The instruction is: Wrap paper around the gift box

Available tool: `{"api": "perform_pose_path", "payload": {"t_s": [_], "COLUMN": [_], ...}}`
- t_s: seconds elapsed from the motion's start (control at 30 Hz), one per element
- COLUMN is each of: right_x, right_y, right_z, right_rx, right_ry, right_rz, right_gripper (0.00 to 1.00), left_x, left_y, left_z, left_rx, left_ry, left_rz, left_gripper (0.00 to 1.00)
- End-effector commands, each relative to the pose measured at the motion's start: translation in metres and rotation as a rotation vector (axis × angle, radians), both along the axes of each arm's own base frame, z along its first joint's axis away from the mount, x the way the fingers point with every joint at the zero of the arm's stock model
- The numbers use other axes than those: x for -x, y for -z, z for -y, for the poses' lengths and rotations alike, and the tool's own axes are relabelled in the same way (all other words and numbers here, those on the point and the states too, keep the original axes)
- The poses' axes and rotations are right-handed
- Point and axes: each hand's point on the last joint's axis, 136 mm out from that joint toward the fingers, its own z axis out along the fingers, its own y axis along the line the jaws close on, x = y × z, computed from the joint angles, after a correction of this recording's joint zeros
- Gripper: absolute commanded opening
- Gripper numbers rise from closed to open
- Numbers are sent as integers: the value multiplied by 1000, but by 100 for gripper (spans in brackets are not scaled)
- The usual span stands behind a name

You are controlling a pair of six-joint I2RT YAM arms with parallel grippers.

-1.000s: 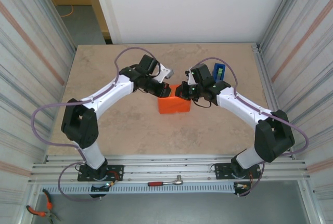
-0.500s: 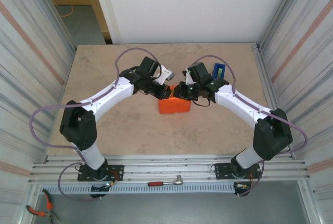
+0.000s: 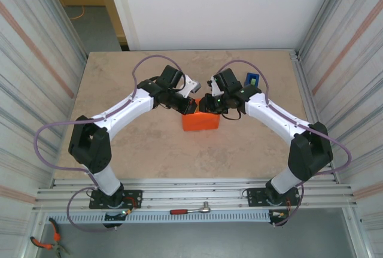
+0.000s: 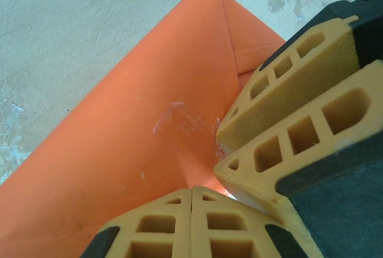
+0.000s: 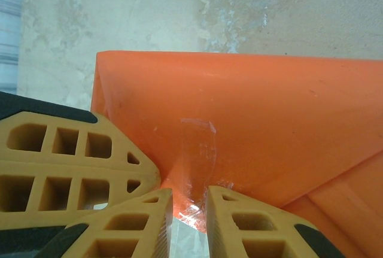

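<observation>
Top external view: on the near rail lie a ratchet wrench [image 3: 191, 211] and, cut off at the corner, orange-handled pliers [image 3: 43, 243]. Beyond them, in the middle of the table [image 3: 143, 150], the paper [image 3: 200, 121] forms an orange parcel that hides the gift box entirely. The left gripper [image 3: 190, 108] and right gripper [image 3: 209, 105] meet at the parcel's far top edge, their tips so crowded that contact is hard to judge from above. The left wrist view shows the left gripper [image 4: 191, 213] clenched, its pads flush together, at a folded seam beside a strip of clear tape [image 4: 179, 125]. The right wrist view shows the right gripper [image 5: 189, 216] slightly parted, the tape running into the gap. Farther back stands a blue tape dispenser [image 3: 252, 82].
</observation>
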Motion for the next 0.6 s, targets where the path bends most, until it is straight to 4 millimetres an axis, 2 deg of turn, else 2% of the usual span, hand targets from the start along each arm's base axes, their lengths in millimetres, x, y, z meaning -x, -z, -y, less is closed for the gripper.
{"api": "perform_pose_path", "payload": {"t_s": [0.0,0.4,0.57], "right_x": [17,20,22], "right_y": [23,12,4], "right_z": [7,1,3], "right_rx": [103,79,76], "right_ry": [-58,-82,-84], "right_rz": [-62,-50,-36], "right_gripper": [24,28,34], "left_x": [11,11,11], "left_y": [41,42,43], "left_z": [-14,-13,-14], "left_rx": [-118,-113,-115], "left_ry": [-5,0,-1], "left_rz": [-65,-67,-71], "left_gripper": [0,0,0]}}
